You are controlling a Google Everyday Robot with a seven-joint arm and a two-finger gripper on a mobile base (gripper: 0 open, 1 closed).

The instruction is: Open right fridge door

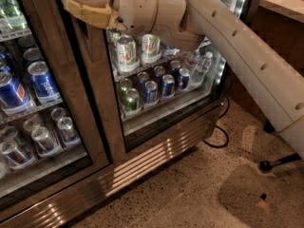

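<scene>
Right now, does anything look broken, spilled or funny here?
Nothing stands out. The cans stand in neat rows behind the right door, with no spills on the floor. The gripper sits at that door's top left edge. Only a black cord loops beside the fridge.

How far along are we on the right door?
Done: the claw sits at the right fridge door, on its left edge near the top. In hand: securing a hold there. Left: the whole pull; the door looks shut, not swung out.
</scene>
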